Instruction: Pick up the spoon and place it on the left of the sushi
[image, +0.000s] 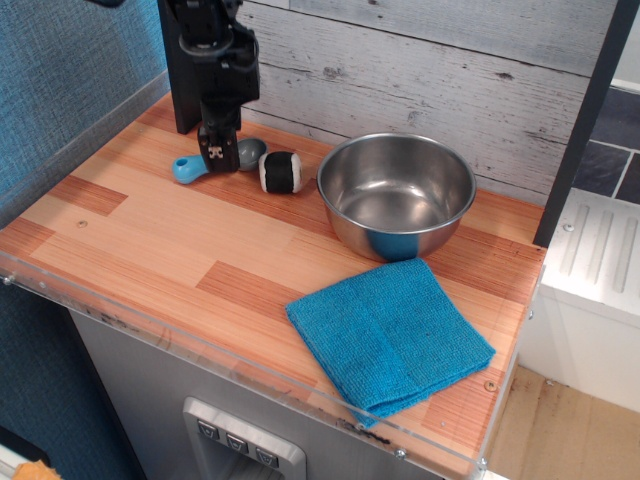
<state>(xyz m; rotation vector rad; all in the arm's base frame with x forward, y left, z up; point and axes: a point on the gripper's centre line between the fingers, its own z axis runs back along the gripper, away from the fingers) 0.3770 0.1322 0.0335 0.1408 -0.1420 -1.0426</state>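
The spoon lies on the wooden table at the back left, with its light-blue handle (188, 168) pointing left and its grey bowl (251, 152) to the right. The sushi (280, 171), a black roll with white ends, stands just right of the spoon's bowl, almost touching it. My gripper (217, 152) hangs straight over the middle of the spoon and hides that part. Its fingers are a little above the spoon and not holding it. The jaws look open.
A large steel bowl (397, 193) stands right of the sushi. A folded blue cloth (388, 334) lies at the front right. A black post (186, 70) stands behind the gripper against the plank wall. A blue wall borders the table's left side.
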